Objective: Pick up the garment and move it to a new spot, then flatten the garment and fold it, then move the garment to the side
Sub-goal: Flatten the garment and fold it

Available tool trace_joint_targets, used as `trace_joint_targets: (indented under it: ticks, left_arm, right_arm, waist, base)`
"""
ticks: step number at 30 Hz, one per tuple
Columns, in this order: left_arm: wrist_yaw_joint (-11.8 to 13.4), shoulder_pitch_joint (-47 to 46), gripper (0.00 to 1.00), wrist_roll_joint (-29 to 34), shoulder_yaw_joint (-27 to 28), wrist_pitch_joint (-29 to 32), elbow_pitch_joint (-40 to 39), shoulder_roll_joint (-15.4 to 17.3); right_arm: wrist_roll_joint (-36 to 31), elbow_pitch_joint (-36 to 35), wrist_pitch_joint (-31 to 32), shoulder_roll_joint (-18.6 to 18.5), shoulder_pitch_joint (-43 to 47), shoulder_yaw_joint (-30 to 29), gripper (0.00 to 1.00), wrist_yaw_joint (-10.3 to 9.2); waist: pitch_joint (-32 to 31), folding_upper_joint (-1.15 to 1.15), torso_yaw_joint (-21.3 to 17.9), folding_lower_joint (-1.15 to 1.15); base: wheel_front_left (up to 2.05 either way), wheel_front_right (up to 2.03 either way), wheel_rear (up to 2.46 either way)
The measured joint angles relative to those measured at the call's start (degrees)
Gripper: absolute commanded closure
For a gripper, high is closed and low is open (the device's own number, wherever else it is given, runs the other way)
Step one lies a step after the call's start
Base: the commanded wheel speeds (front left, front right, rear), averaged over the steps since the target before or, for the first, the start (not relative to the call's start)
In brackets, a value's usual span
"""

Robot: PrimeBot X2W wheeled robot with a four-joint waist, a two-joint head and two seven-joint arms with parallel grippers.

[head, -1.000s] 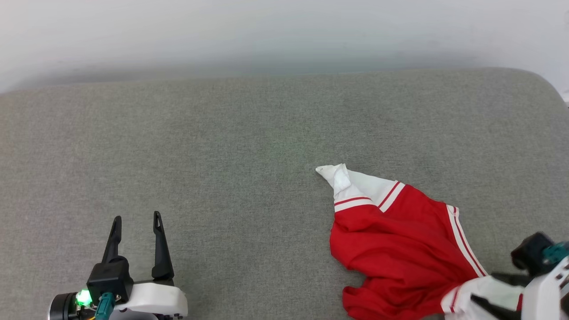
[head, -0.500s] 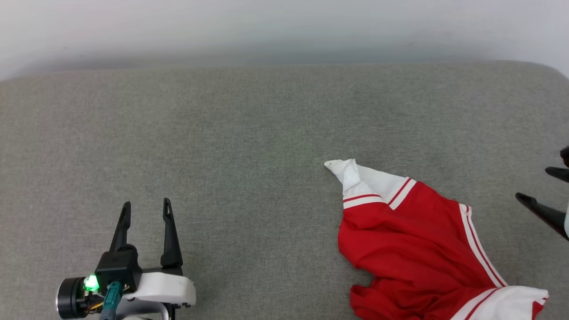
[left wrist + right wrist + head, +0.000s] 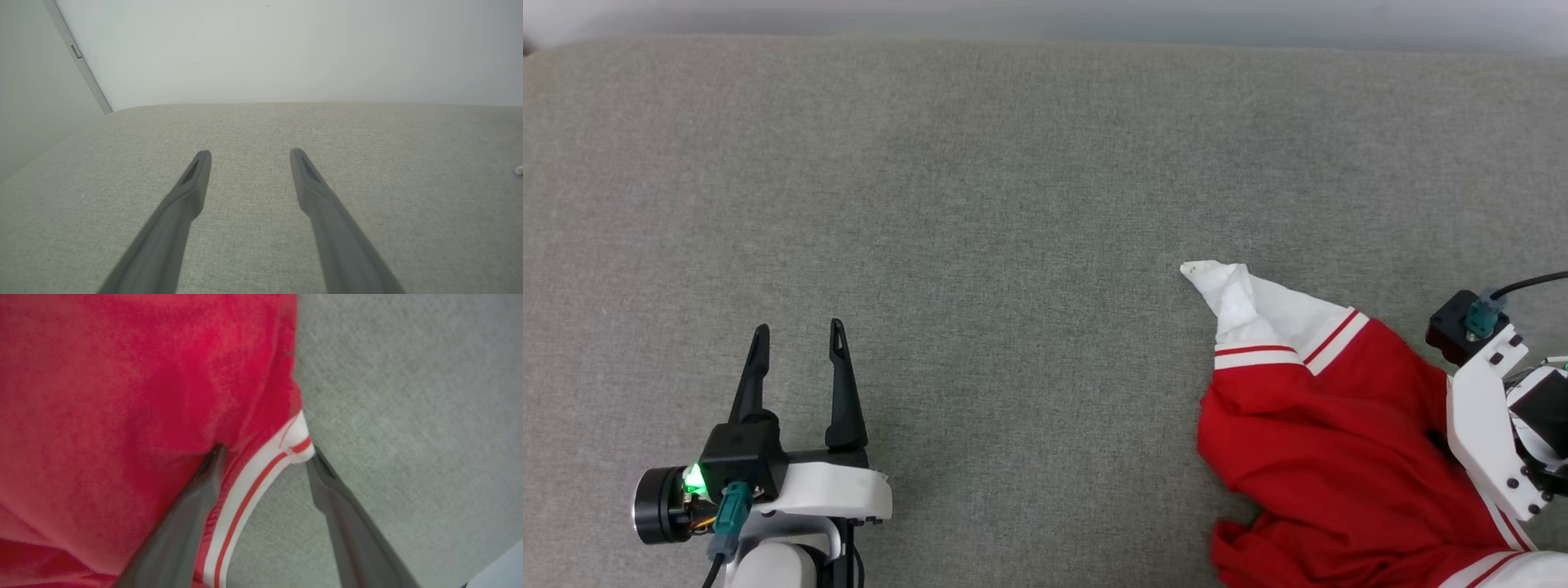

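1. Head view: the garment (image 3: 1323,425) lies crumpled at the right end of the gray pad (image 3: 1013,204), with one white sleeve (image 3: 1241,298) pointing up-left.
2. Right gripper (image 3: 265,453) is right at the garment's edge with its fingers spread. The striped trim sits between them, one finger over red cloth and the other over bare pad. It's not pinching anything.
3. Left gripper (image 3: 799,328) is spread wide too, over bare pad and well apart from the garment.

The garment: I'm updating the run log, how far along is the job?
Done: nothing visible; the garment lies crumpled on the grey surface. In hand: the right end effector, open, straddles its striped edge, not yet closed. The left end effector hangs open, apart. Left: lifting, moving, flattening, folding, setting aside.
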Motion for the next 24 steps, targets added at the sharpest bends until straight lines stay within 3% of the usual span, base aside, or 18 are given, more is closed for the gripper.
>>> trace_joint_targets:
  ticks: [6,7,8,9,17,24]
  left_arm:
    - [0.14,-0.68,0.0,-0.2,0.08,0.0,0.14,-0.02]
    - [0.2,-0.68,0.0,-0.21,0.07,0.0,0.16,-0.02]
    - [0.29,-0.68,0.0,-0.21,0.1,0.0,0.26,-0.03]
    - [0.29,-0.68,0.0,-0.21,0.12,0.0,0.41,-0.03]
    - [0.24,0.13,0.0,-0.38,-0.4,0.0,1.13,-0.07]
    - [0.23,1.43,0.0,-0.43,-0.49,0.0,0.93,-0.04]
  right_arm:
    - [2.56,4.23,-2.74,0.75,-3.27,5.9,0.0,0.0]
    - [3.03,4.65,-3.49,0.77,-3.85,6.7,0.12,0.0]
    - [3.35,5.04,-4.68,0.82,-4.33,7.3,0.72,0.0]
    - [3.82,5.43,-5.88,0.88,-4.7,7.79,1.0,0.02]
    - [2.94,3.75,-13.82,2.82,-13.66,12.49,1.0,0.01]
    - [1.85,5.27,-18.13,10.09,-22.53,16.21,1.0,0.01]
  waist:
    - [1.23,0.0,0.58,0.0]
    - [1.09,0.0,0.52,-0.01]
    - [0.87,0.0,0.44,0.0]
    - [0.57,0.0,0.38,0.0]
    - [-3.23,0.0,0.61,0.0]
    - [-5.05,0.0,2.6,0.0]
  base:
    - [0.0,0.0,0.0]
    - [0.0,0.0,0.0]
    - [0.0,0.0,0.0]
    - [0.0,0.0,0.0]
    - [0.0,0.0,0.0]
    - [0.0,0.0,0.0]
